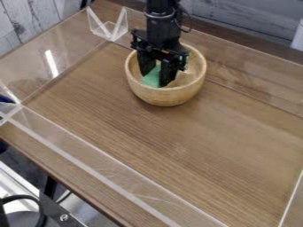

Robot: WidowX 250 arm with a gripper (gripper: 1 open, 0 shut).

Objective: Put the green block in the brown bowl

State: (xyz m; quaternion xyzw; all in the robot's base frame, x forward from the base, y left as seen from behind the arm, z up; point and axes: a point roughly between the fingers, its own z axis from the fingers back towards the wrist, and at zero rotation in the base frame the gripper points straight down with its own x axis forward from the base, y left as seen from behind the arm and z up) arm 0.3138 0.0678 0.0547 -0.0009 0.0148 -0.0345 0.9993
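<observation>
Reaching straight down into the bowl (pixel 166 76), with the pincer (pixel 159 74) clamped on the block (pixel 151 77), fingers either side of the green bar. Kept upright and low, probably so the block would land on the pale inside rather than drop and bounce over the thick wall. Held inside the rim, seemingly at or near the bottom, contact unclear. Set near the far end of the counter (pixel 154 151), fenced by clear walls

One camera watches me from high at the front, tilted down across the table (pixel 178 151), my arm (pixel 161 13) at the far edge, moderately near.
</observation>
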